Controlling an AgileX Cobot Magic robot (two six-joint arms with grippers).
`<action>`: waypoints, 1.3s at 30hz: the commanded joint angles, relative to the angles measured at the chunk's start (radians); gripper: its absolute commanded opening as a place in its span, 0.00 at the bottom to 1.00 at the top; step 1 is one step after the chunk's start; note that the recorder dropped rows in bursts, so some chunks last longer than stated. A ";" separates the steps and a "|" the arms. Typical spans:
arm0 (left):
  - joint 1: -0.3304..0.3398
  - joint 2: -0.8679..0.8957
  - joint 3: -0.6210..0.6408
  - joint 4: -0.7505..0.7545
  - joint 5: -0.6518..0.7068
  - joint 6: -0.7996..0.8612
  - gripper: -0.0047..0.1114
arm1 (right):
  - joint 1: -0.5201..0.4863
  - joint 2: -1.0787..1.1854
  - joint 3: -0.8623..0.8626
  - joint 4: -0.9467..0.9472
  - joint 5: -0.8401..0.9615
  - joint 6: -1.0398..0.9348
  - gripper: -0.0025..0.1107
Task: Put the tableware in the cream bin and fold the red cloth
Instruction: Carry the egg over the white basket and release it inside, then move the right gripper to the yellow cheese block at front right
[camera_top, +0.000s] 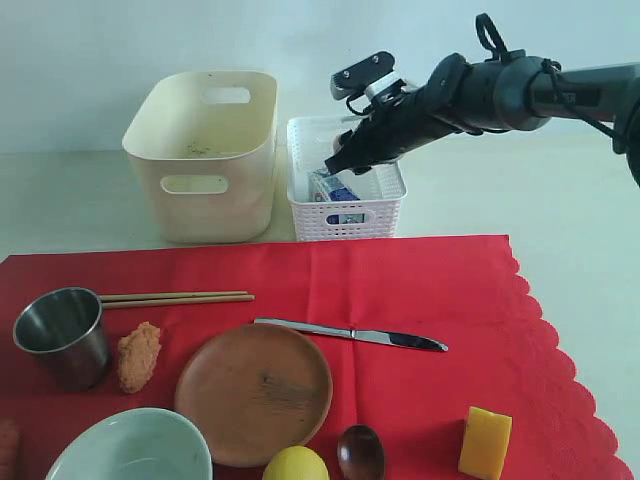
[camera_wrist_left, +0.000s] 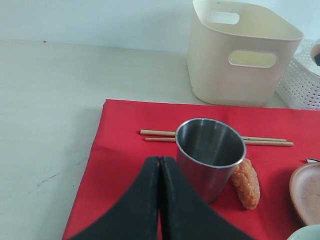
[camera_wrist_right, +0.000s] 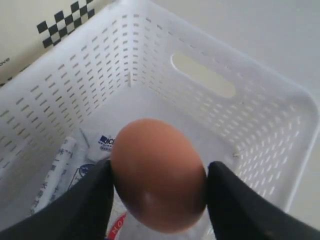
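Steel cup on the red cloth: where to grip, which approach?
Probably pinch the steel cup by its rim wall from straight above, one finger inside, one outside. It stands upright, mouth open and empty; the orange food piece and chopsticks crowd one side, so take the opposite wall.

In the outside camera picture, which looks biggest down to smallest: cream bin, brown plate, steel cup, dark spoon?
1. cream bin, even though farthest back
2. brown plate, close behind
3. steel cup
4. dark spoon, partly cut off
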 joint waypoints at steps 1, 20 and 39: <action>0.003 -0.005 0.003 -0.002 -0.009 0.002 0.04 | -0.005 -0.003 -0.007 -0.006 0.006 0.012 0.46; 0.003 -0.005 0.003 -0.002 -0.009 0.002 0.04 | -0.005 -0.111 -0.007 -0.008 0.122 0.012 0.63; 0.003 -0.005 0.003 -0.002 -0.009 0.002 0.04 | -0.003 -0.408 -0.007 -0.066 0.625 0.226 0.63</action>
